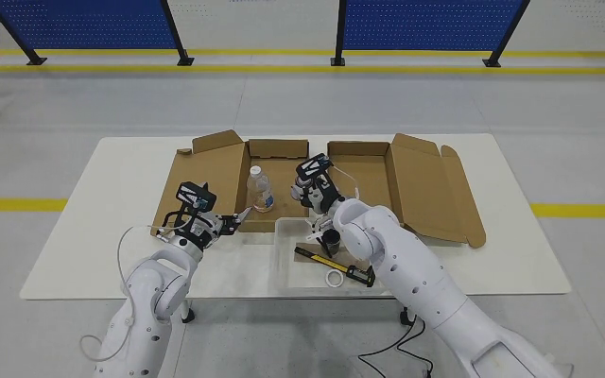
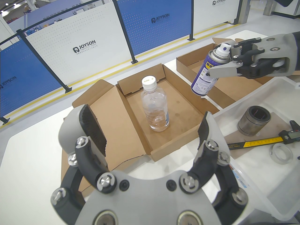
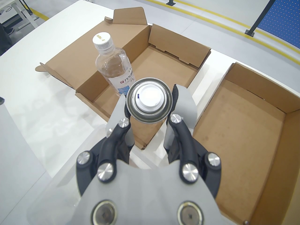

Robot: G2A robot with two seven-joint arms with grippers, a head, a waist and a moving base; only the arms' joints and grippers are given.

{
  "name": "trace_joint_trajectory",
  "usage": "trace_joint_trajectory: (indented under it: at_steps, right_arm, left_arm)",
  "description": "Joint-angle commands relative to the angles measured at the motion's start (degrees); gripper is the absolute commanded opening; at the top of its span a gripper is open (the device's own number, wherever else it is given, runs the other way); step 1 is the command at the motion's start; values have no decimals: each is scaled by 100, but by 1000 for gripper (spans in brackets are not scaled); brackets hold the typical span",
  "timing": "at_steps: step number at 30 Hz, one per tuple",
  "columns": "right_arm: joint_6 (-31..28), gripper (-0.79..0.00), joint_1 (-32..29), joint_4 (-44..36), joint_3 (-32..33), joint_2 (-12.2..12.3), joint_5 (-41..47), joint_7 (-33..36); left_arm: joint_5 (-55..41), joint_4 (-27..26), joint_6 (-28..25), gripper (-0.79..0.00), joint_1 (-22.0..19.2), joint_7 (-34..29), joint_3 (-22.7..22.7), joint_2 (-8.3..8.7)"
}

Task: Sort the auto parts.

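Right gripper (image 3: 150,104) fingers clamped on spray can (image 3: 149,99), held aloft beside open carton (image 3: 164,64), left gripper (image 2: 146,120) fingers spread, empty, clear bottle (image 2: 154,108) standing inside that carton.

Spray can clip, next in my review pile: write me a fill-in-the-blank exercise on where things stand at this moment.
1. The right hand is shut on the blue metal spray can, while the left hand is ____.
2. The clear plastic bottle with a white cap stands ____ in a brown cardboard box.
3. The spray can's nozzle cap is ____ in colour.

Missing words: open; upright; white.
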Motion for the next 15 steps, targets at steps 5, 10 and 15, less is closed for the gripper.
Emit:
trace_joint_trajectory:
  at_steps: [5, 10, 15]
  right_arm:
    - [-19, -785, -49, 8, 12, -1, 13, -40]
    - [32, -785, -13, 217, -46, -73, -98, -17]
    - [9, -785, 171, 659, -217, -234, -3, -9]
  left_arm:
    - [0, 0, 0, 0, 0, 0, 0, 0]
    - [0, 0, 0, 0, 0, 0, 0, 0]
    - [0, 0, 0, 0, 0, 0, 0, 0]
